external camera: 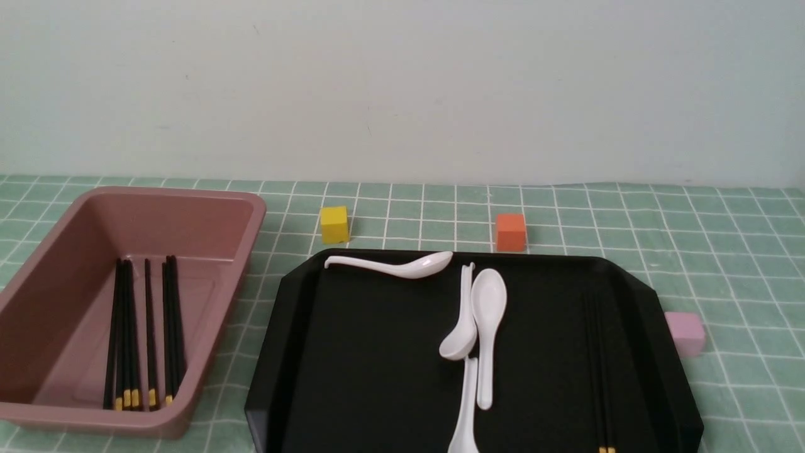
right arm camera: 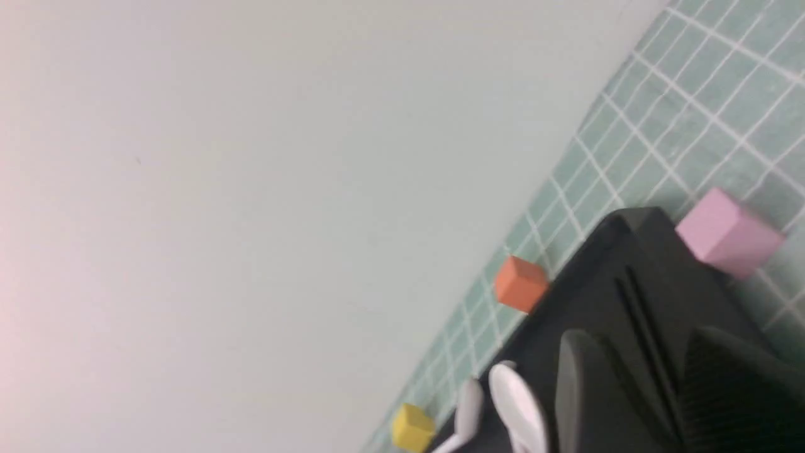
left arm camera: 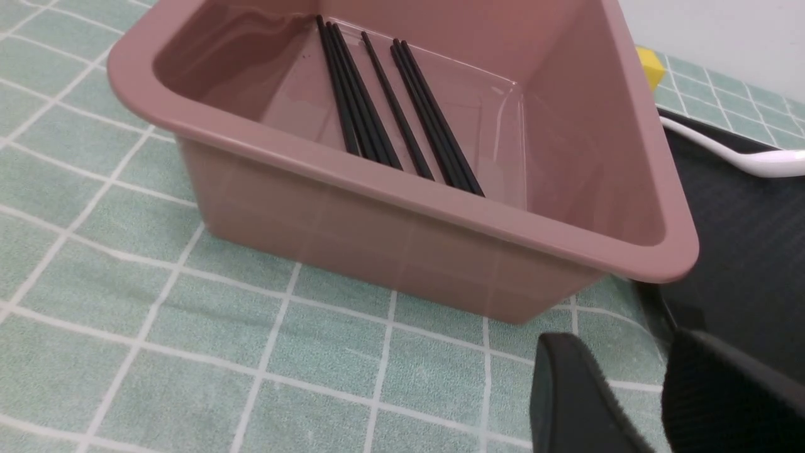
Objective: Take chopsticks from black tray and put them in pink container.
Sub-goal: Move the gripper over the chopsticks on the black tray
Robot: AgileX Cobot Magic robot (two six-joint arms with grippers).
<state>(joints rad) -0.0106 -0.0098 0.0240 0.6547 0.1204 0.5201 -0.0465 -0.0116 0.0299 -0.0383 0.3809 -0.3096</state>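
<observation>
chopsticks [external camera: 149, 327] 10 | spoons [external camera: 488, 314] 4 | cubes [external camera: 334, 224] 3 | tray [external camera: 352, 352] 1 | container [external camera: 63, 296] 1

Green cloth [external camera: 723, 251]: tray [external camera: 272, 365], container [external camera: 157, 192], 3 cubes [external camera: 510, 232]

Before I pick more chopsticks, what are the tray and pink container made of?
Black tray: probably hard plastic, glossy, with a sheen along its sloped rim. Pink container: looks like molded plastic, smooth, with a soft sheen on its walls and rolled rim.

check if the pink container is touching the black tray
Apart. The front view shows a strip of green checked cloth between the pink container and the black tray.
</observation>
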